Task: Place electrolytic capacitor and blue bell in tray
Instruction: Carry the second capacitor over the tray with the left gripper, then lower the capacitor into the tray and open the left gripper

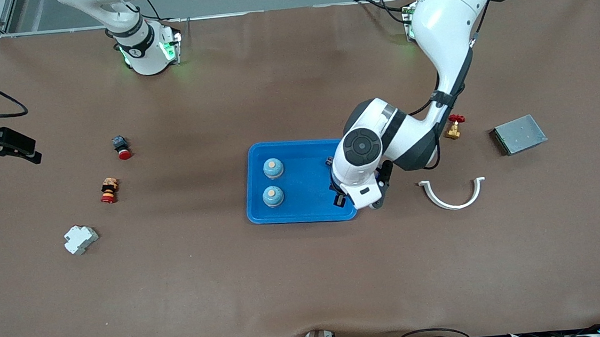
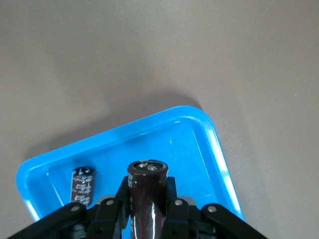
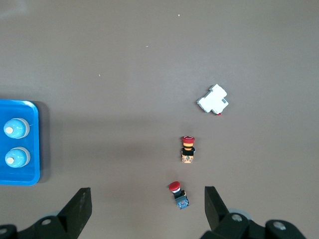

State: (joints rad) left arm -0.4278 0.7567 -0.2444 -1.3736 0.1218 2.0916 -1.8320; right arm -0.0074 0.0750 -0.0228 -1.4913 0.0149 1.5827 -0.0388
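The bright blue tray (image 1: 307, 189) lies mid-table. Two blue bells (image 1: 273, 168) (image 1: 272, 196) stand in the half of it toward the right arm's end. My left gripper (image 1: 338, 195) hangs over the tray's other end, shut on a dark brown electrolytic capacitor (image 2: 148, 174) held level between its fingers. A second, smaller capacitor (image 2: 82, 185) lies on the tray floor beside it, also seen as a dark speck (image 1: 329, 161). My right gripper (image 3: 147, 209) waits open and empty over bare table toward the right arm's end (image 1: 23, 150).
A red push button (image 1: 122, 146), a red-and-yellow button (image 1: 109, 190) and a white breaker (image 1: 80, 239) lie toward the right arm's end. A brass valve (image 1: 454, 126), a grey metal box (image 1: 519, 134) and a white curved clip (image 1: 452, 194) lie toward the left arm's end.
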